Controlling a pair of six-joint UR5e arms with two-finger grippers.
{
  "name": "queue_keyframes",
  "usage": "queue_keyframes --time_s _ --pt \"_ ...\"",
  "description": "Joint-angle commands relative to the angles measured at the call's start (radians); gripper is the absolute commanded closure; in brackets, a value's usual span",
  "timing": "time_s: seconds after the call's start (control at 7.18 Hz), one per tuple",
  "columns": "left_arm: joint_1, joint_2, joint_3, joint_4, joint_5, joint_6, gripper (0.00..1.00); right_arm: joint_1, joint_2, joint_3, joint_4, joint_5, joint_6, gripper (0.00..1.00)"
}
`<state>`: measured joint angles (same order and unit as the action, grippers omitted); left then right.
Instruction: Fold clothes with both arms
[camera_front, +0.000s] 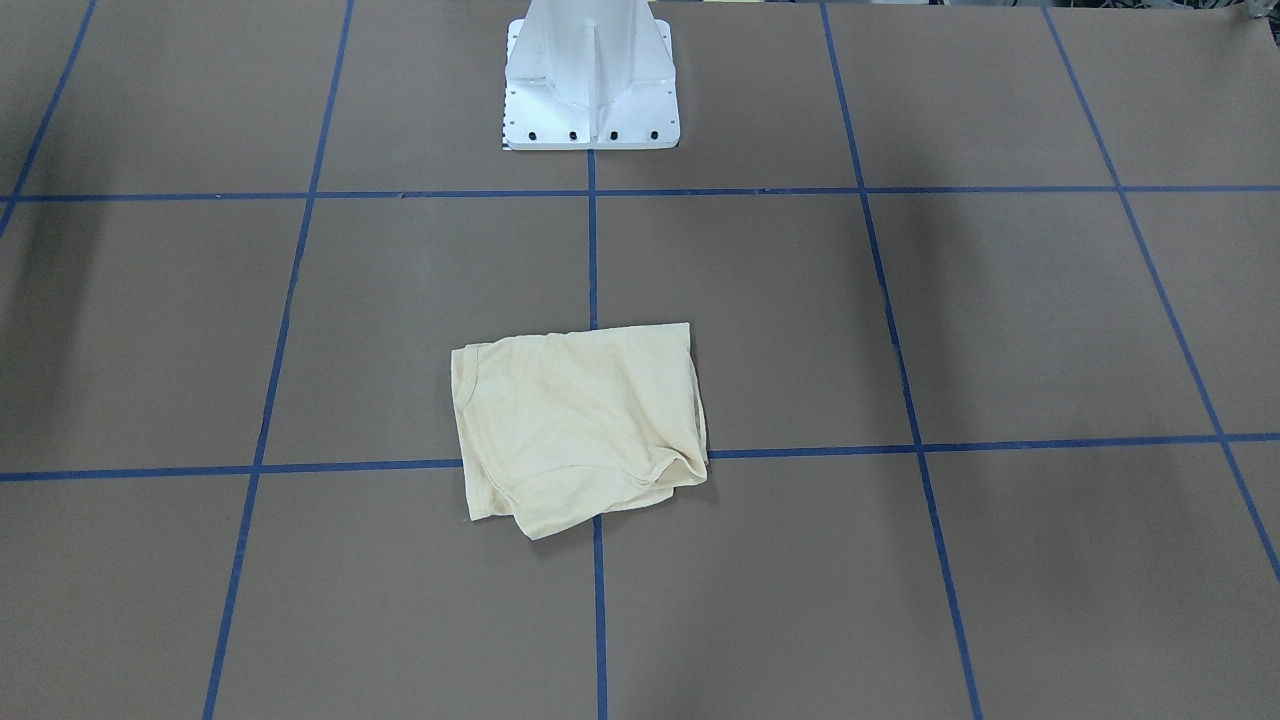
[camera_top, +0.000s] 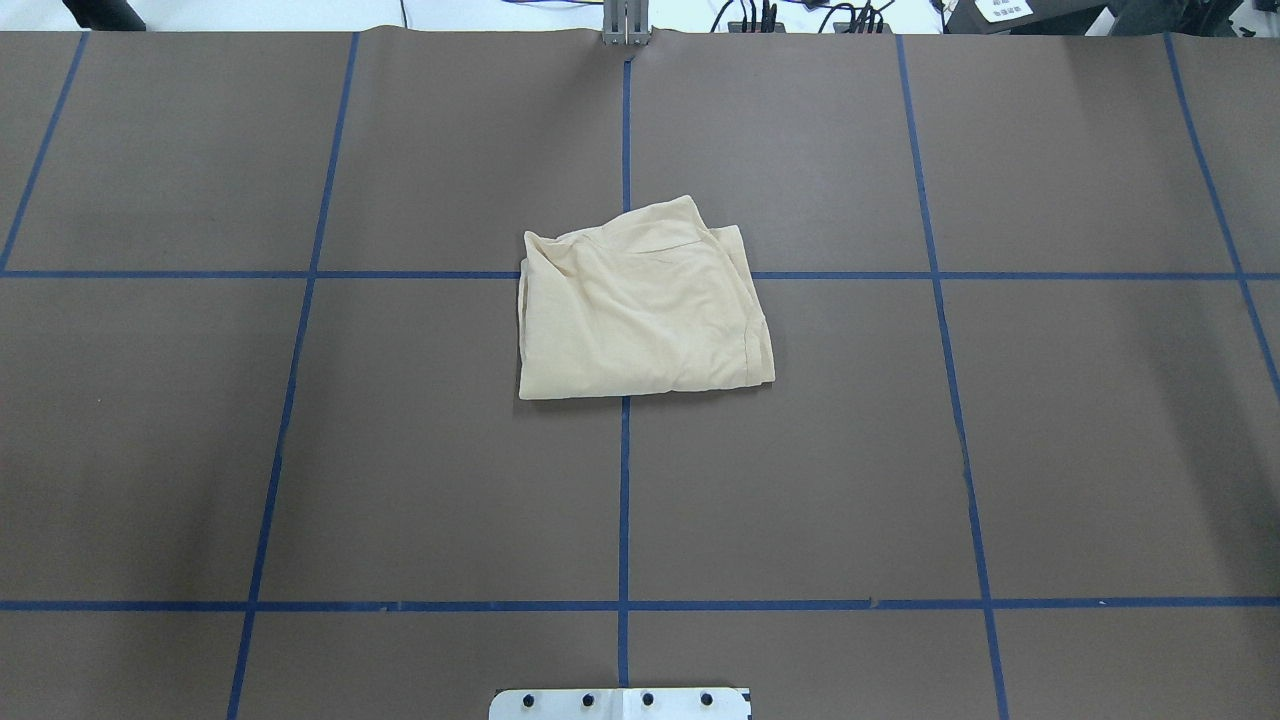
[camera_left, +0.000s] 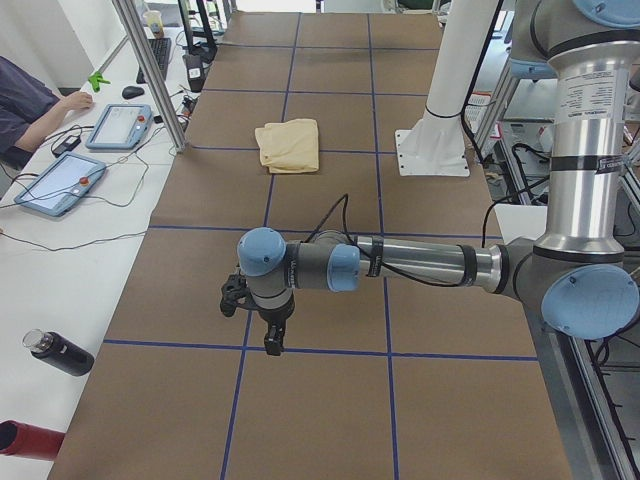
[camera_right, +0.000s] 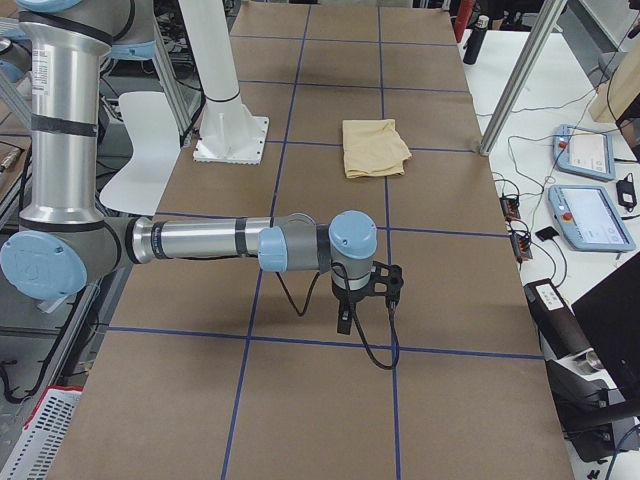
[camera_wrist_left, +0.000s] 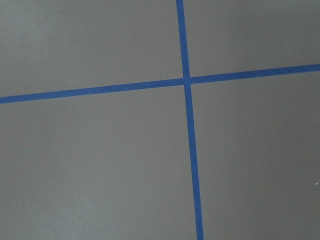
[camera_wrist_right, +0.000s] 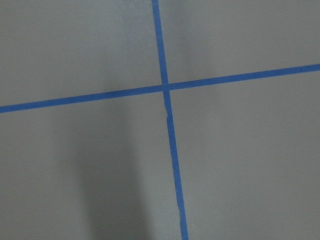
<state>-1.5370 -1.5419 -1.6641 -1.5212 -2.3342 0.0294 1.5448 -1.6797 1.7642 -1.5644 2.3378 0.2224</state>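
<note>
The clothes are one pale cream-yellow shirt (camera_front: 580, 425) folded into a compact rectangle near the table's middle, over a crossing of blue tape lines (camera_top: 640, 305); no print shows. It also appears small in both side views (camera_left: 288, 145) (camera_right: 374, 147). The left gripper (camera_left: 272, 343) hangs over bare table far from the shirt, toward the table's left end. The right gripper (camera_right: 345, 322) hangs likewise toward the right end. Both are open. Both wrist views show only brown table and tape.
The white pedestal base (camera_front: 590, 90) stands behind the shirt on the robot's side (camera_top: 620, 703). A side bench holds two tablets (camera_left: 60, 185), a seated person's arm (camera_left: 30, 100), and bottles (camera_left: 60, 352). A metal post (camera_left: 150, 70) stands at the table's far edge.
</note>
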Motion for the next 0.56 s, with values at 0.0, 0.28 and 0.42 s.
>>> queue_keyframes --time_s 0.0,0.28,0.42 --pt "0.0 0.0 0.001 0.001 -0.02 -0.009 0.01 0.0 0.0 0.0 -0.002 0.005 0.002 0.0" --pt "0.0 0.0 0.001 0.001 -0.02 -0.009 0.01 0.0 0.0 -0.011 0.001 0.008 0.0 0.0" --pt "0.0 0.0 0.001 0.001 -0.02 -0.008 0.01 0.0 0.0 -0.038 0.003 0.009 0.002 0.0"
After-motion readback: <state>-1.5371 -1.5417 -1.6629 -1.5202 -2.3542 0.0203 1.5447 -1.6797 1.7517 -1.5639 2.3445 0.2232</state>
